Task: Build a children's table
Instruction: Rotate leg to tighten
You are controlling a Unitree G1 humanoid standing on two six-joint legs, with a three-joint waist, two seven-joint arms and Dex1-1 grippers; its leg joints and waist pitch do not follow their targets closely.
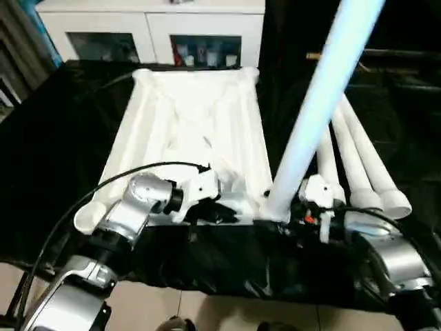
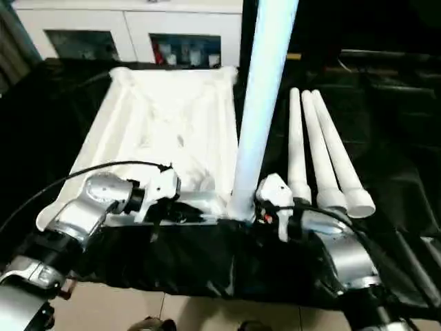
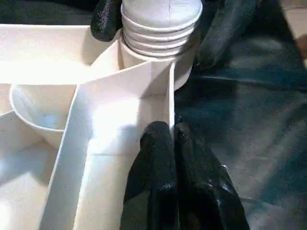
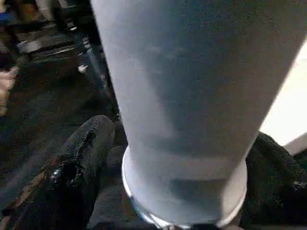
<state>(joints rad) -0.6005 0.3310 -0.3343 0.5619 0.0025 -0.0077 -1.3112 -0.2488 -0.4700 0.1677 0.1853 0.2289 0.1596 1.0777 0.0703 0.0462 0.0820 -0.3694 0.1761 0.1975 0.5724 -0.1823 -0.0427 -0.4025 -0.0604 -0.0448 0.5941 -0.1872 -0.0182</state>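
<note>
The children's table top (image 1: 193, 117) lies upside down on black cloth, ribbed underside up. One white leg (image 1: 317, 103) stands upright in the near right corner socket (image 3: 153, 62), its ribbed end seated there. My right gripper (image 1: 272, 210) is open around the base of that leg, one black finger (image 4: 81, 158) on each side, with a small gap showing. My left gripper (image 3: 165, 136) is shut, its tips pinching the top's near rim wall just left of that socket. Three more legs (image 2: 324, 152) lie side by side on the cloth to the right.
A white cabinet (image 1: 151, 27) with glass doors stands behind the work surface. Black cloth (image 1: 62, 138) covers the surface, and its near edge drops to pale floor (image 1: 207, 310). A black cable (image 1: 138, 169) arcs over my left forearm.
</note>
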